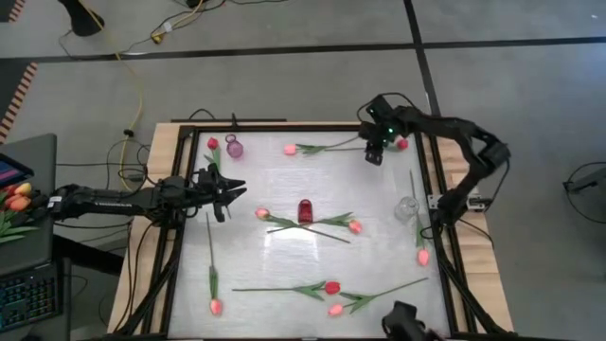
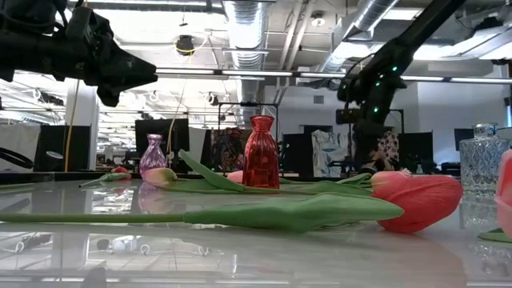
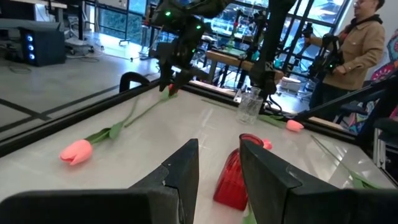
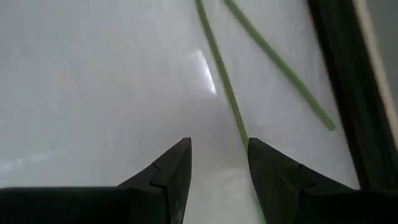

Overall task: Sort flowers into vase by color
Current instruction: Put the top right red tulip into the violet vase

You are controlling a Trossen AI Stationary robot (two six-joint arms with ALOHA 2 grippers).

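Right end effector (image 1: 374, 157) hangs parted, empty, over a green stem (image 4: 225, 87) at the worktop's (image 1: 379, 218) far edge. Risk: fingers straddle off-centre, stem slips. Left end effector (image 1: 233, 189) parted, empty, waiting.

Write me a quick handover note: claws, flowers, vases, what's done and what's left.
Left claw: open, empty, hovering at the table's left side, facing the red vase.
Right claw: open, empty, at the far right corner above green stems, beside a red flower.
Purple vase stands far left, clear vase right, red vase centre.
Done: nothing visibly sorted; no flower stands in any vase.
Left: all tulips still lie on the table, including the red one and pink one near the front.
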